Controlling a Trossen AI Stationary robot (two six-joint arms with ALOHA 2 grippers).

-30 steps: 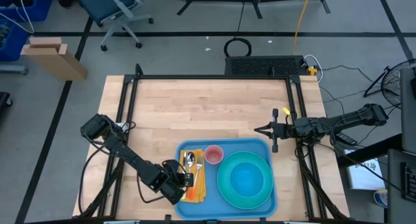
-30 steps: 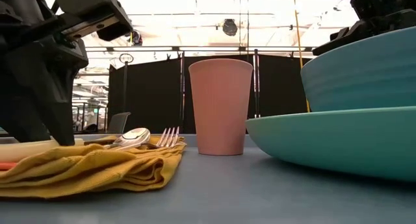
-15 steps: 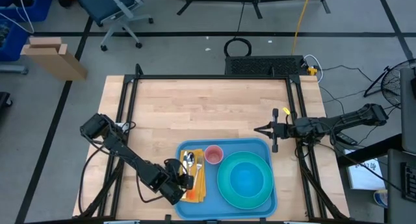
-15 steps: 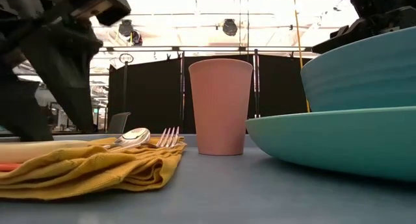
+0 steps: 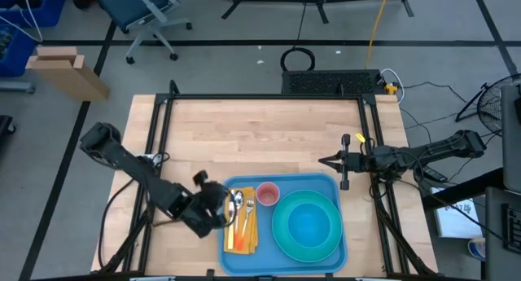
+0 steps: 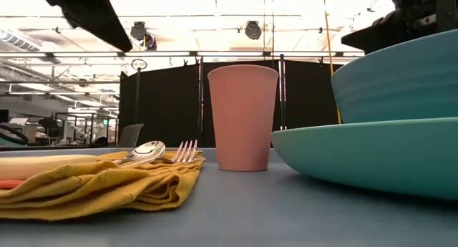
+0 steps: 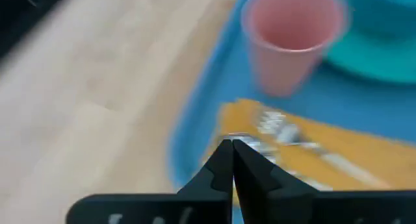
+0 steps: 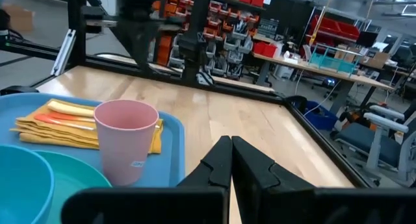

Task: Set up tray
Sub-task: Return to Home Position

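Hovering at tray (image 5: pixel 244 262) left rim, left gripper (image 5: pixel 226 208) fingers closed, empty; right gripper (image 5: pixel 322 161) closed, empty, beyond far corner

Even overhead light fell brightly on the desk (image 5: pixel 260 134) and the tray (image 5: pixel 264 240), with only faint, soft shadows beneath the arms. In the low view the ceiling glared white behind the pink cup (image 6: pixel 242 118), leaving the left arm (image 6: pixel 93 18) a black silhouette.
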